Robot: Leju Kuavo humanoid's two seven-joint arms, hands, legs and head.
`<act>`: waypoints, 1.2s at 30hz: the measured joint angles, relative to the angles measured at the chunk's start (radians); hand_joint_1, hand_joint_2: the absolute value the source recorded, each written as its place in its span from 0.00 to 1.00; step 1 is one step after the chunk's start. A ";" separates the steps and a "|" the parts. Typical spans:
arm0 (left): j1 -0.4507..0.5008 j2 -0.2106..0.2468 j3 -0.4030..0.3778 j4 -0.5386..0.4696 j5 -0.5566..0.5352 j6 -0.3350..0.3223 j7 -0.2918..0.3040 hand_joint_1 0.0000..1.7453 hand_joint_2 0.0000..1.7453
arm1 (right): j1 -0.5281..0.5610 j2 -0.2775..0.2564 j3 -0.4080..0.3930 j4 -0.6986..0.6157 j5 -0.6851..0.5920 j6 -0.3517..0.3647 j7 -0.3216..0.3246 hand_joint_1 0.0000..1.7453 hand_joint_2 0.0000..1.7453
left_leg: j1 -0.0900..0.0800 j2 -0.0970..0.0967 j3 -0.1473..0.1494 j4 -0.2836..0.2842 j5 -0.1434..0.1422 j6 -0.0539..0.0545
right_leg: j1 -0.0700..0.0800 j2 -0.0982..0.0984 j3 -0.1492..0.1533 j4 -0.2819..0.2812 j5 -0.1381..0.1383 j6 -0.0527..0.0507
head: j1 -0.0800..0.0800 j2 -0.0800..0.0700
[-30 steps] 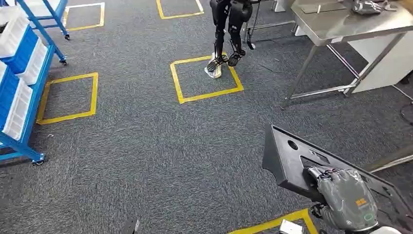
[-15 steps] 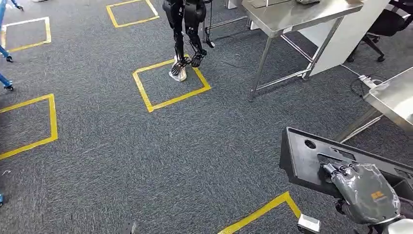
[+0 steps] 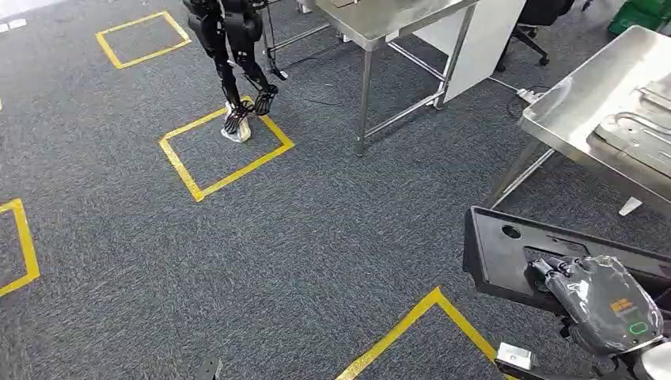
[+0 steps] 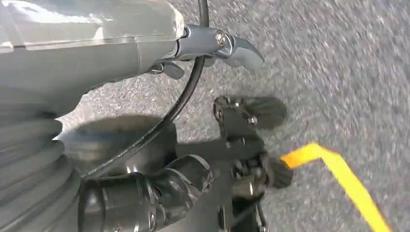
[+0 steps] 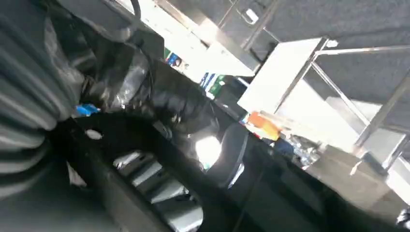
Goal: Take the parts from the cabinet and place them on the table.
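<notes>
— What colour is the floor?
— The carpet (image 3: pixel 316 229) is dark grey with a fine speckle, marked with yellow tape squares (image 3: pixel 224 150).
— And the part?
— The panel (image 3: pixel 506 261) at near right is matte black. The right hand (image 3: pixel 601 305) on it is grey under clear film, with an orange mark and a green ring on its back.
— The tables?
— The right table (image 3: pixel 585 103) and the far table (image 3: pixel 396 16) are both silver steel.
— Anything else?
— Another robot (image 3: pixel 233 55) at far left has black legs and black feet. The left hand (image 4: pixel 96 53) is grey with a black cable.
</notes>
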 joint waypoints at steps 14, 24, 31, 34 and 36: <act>0.007 -0.009 -0.001 0.000 0.009 0.008 0.014 0.00 1.00 | 0.026 -0.051 -0.028 0.008 -0.026 -0.008 0.031 1.00 1.00 | -0.003 -0.145 -0.049 -0.016 0.066 0.051 | 0.009 0.189 -0.005 -0.004 0.000 0.014 | 0.000 0.000; 0.008 -0.019 0.000 -0.001 0.011 0.008 0.010 0.00 1.00 | 0.012 -0.051 -0.028 0.027 -0.014 -0.013 0.024 1.00 1.00 | 0.008 -0.008 -0.018 -0.015 0.035 0.033 | -0.021 -0.041 -0.012 0.021 0.015 0.064 | 0.005 0.000; -0.001 -0.019 0.000 -0.001 0.011 0.008 0.010 0.00 1.00 | 0.028 -0.059 -0.038 0.033 -0.014 -0.015 0.022 1.00 1.00 | 0.008 -0.050 -0.016 0.046 -0.032 -0.006 | -0.008 0.013 -0.007 0.012 -0.006 0.000 | 0.006 0.000; 0.003 -0.020 0.000 -0.001 0.012 0.008 0.010 0.00 1.00 | 0.030 -0.059 -0.041 0.033 -0.014 -0.015 0.024 1.00 1.00 | 0.005 -0.096 -0.142 0.282 -0.130 -0.001 | 0.000 0.050 -0.007 0.013 -0.009 -0.011 | 0.005 0.000; 0.007 -0.020 -0.001 -0.001 0.014 0.008 0.011 0.00 1.00 | 0.033 -0.058 -0.042 0.033 -0.014 -0.015 0.024 1.00 1.00 | 0.003 -0.098 -0.173 0.310 -0.101 0.006 | 0.006 0.079 -0.004 0.013 -0.010 -0.013 | 0.005 0.000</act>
